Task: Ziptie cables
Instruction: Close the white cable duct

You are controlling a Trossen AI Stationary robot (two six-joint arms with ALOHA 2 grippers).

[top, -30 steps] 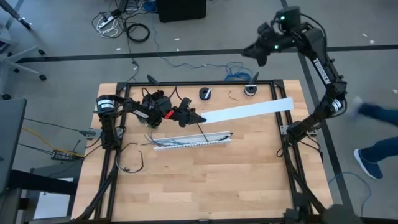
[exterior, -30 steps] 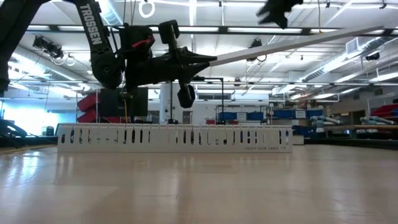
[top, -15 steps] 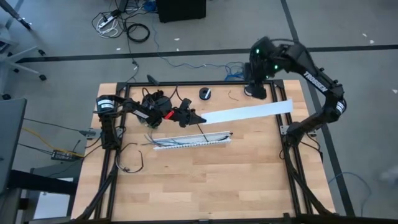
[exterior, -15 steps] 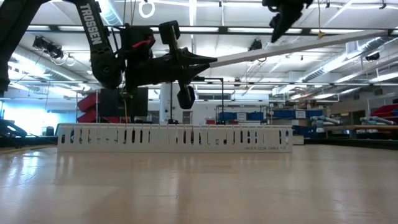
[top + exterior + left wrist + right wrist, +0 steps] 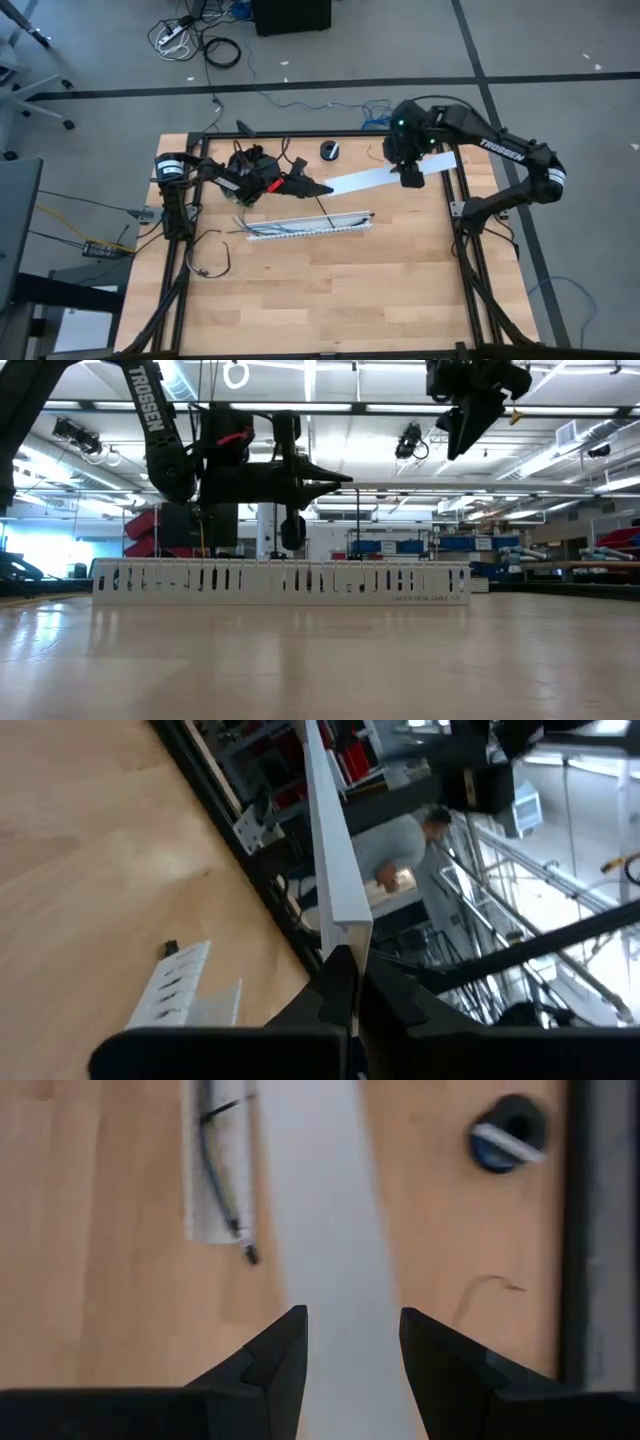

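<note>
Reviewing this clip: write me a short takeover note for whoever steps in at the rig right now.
Left pincer: shut on one end of the long flat white duct cover, held level above the table.
Right pincer: open, hovering over the cover's far end, not touching it.
The thin dark cables lie in the white slotted plastic duct on the wooden table.
Done: cover lifted off the duct.
Left: right pincer to take or steady the cover; a ziptie is already on the cables.
</note>
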